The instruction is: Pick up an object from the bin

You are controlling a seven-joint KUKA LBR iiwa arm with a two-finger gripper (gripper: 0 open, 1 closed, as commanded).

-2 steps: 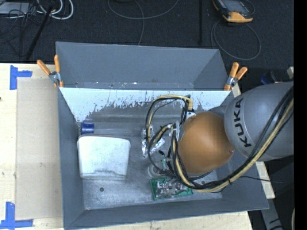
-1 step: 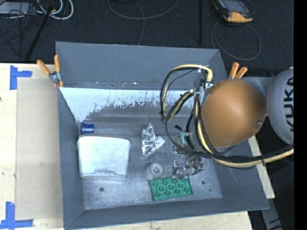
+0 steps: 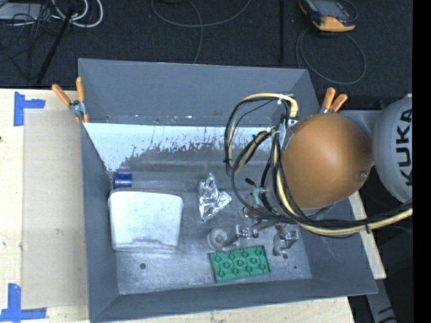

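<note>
At five o'clock on the bin (image 3: 101, 247) floor, nearest the front wall, a green studded plate (image 3: 241, 263) lies flat, studs up. Just beyond it, toward twelve, hangs the gripper (image 3: 264, 237). Its two fingers (image 3: 286, 239) stand apart with nothing between them, low over the floor at the plate's far edge. I judge this a stance for dropping astride something, not for carrying. A small grey round thing (image 3: 217, 237) sits at nine o'clock of the fingers, close by the plate's corner; whether it touches the plate I cannot tell. Farther on, near the bin's centre, a foil wad (image 3: 213, 197) stands up off the floor. It is likely the easiest to pinch, since the flat plate offers only thin edges. Well off at nine o'clock rests a white block (image 3: 145, 219), with a blue cap (image 3: 122, 178) just past it at eleven. Nothing is picked yet; plate and grey thing lie nearest the fingers. At three o'clock the orange cover (image 3: 326, 160) and cables (image 3: 252, 147) ride on the wrist
</note>
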